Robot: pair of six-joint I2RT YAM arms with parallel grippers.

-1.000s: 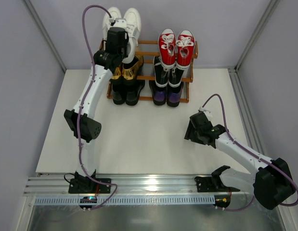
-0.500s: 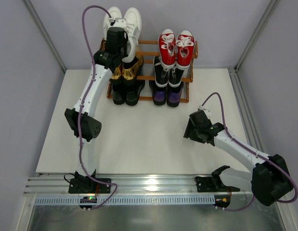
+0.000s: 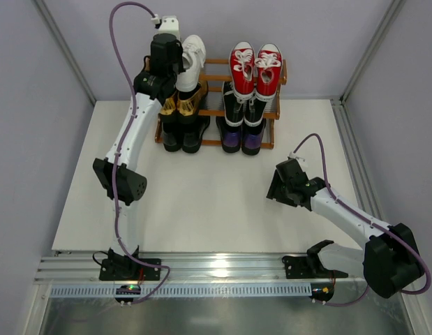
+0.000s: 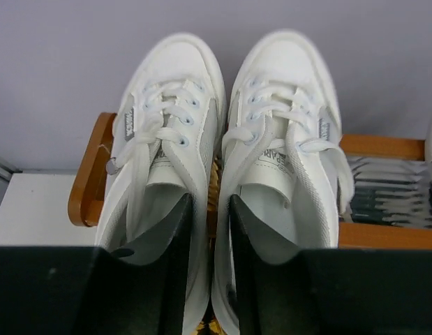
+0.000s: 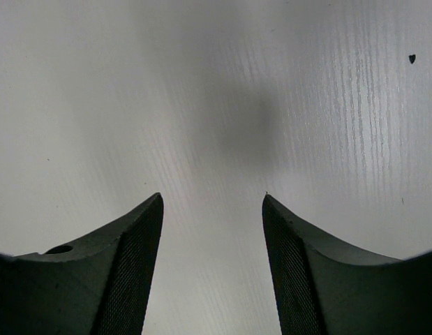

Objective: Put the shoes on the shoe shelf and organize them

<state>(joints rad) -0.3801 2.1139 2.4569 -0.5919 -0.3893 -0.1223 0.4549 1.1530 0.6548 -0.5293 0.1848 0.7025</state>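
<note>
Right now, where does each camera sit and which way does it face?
Top external: above, behind the arm bases, looking down on the table, shoe shelf and both arms.
Left wrist: on the left arm, facing white sneakers atop the shelf; own fingers below.
Right wrist: faces the table; own fingers below.
First two share the white sneakers and shelf.

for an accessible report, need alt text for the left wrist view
A pair of white lace-up sneakers sits side by side on an orange-brown wooden shoe shelf, toes toward a grey wall. The dark fingers of the left end effector reach into the shoe openings, the shoes' inner walls between them.
</note>
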